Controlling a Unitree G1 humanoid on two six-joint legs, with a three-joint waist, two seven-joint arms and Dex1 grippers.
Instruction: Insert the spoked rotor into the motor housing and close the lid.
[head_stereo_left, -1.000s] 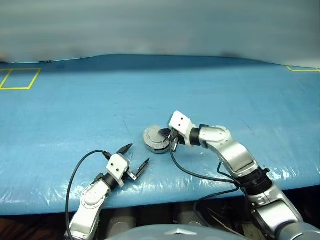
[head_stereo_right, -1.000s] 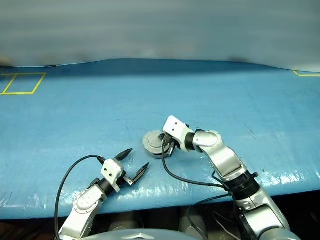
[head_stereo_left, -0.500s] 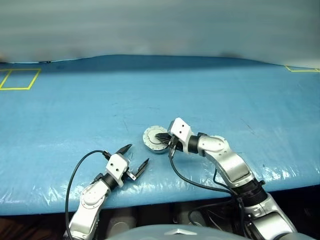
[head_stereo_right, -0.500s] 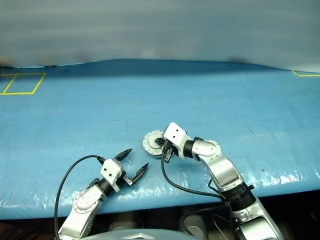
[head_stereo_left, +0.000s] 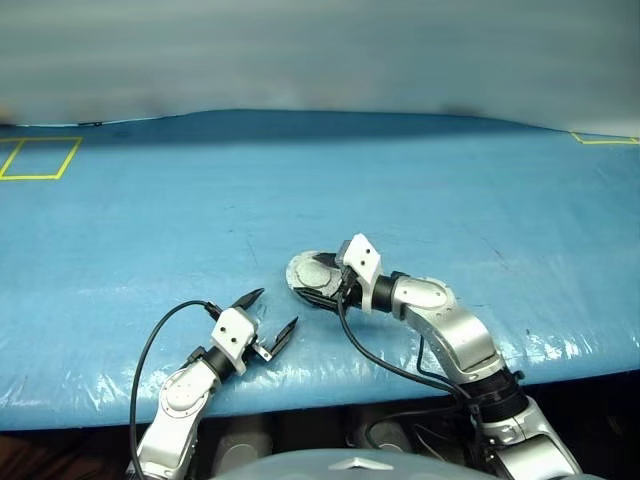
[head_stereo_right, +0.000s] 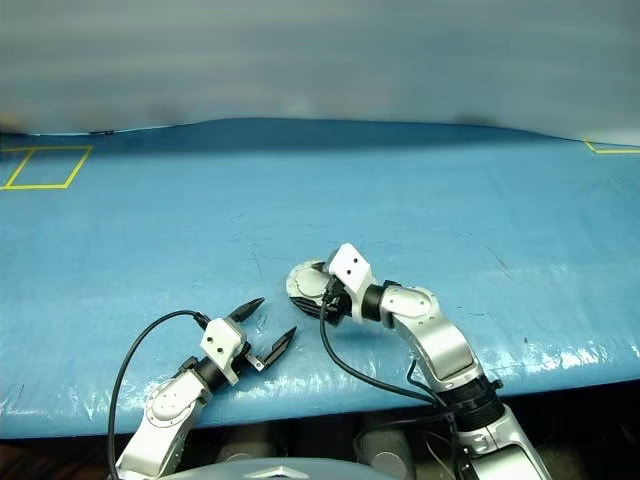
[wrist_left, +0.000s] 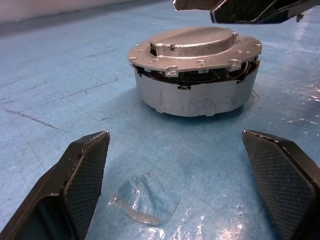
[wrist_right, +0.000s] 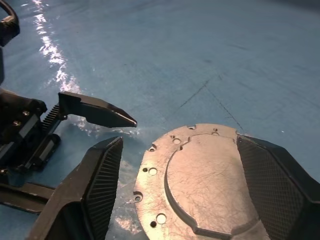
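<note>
Blue plastic sheeting (head_stereo_left: 150, 230) covers a wide table, wrinkled and shiny along the near edge, with yellow tape outlines at the far left and far right corners; a pale grey wall rises behind.

Head views: the motor housing (head_stereo_left: 312, 278) sits on the sheet near the front edge, its lid (head_stereo_left: 317, 270) down on top. The right gripper (head_stereo_right: 327, 292) reaches over it from the right. The left gripper (head_stereo_left: 270, 318) rests nearer the edge, fingers spread.

Left wrist view: copper windings show through a thin gap under the lid, and a clear plastic scrap (wrist_left: 144, 197) lies on the sheet between the parted fingers.

Right wrist view: the right fingers stand wide apart just above the scratched lid, gripping nothing.
</note>
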